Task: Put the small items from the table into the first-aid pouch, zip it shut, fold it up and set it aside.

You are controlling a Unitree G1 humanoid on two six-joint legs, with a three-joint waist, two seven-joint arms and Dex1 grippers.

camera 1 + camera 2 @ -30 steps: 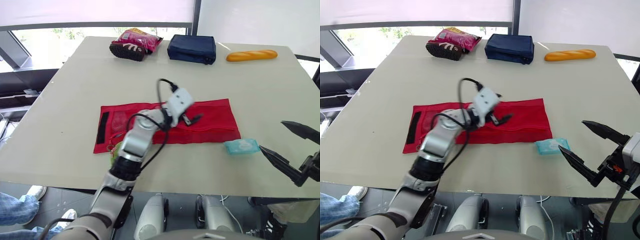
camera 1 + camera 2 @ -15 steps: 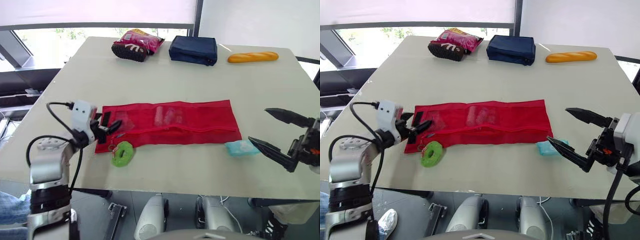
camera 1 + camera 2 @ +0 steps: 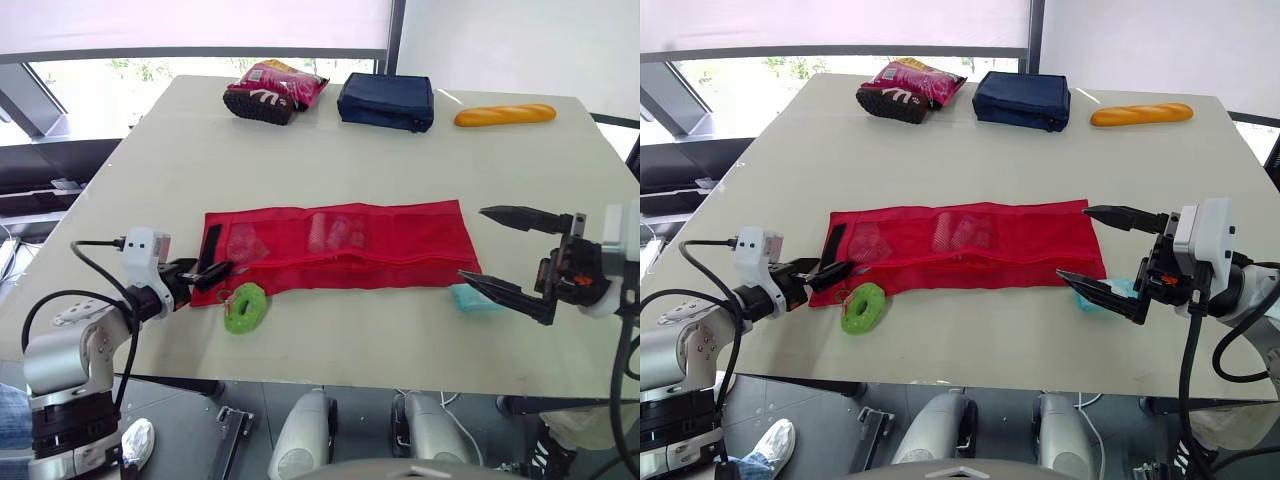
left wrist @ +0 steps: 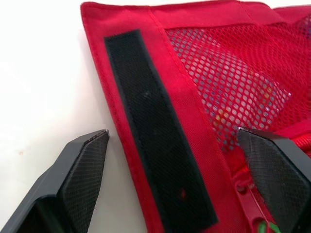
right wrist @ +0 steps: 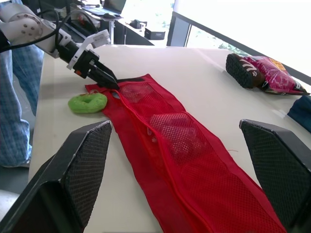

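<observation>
My left jaws are released at one short end of the red mesh pouch (image 3: 335, 245), which lies flat on the bench. Its black fuzzy strip (image 4: 155, 145) runs between my two fingers. A soft green ring (image 3: 245, 307) sits just beside them. My right jaws gape wide at the pouch's other end, and the lower finger hides part of a teal packet (image 3: 470, 297). I cannot make out what is inside the mesh.

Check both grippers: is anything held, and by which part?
Nothing is held. The left gripper sits open at the red pouch's left end; the right gripper hangs open near its other end.
</observation>
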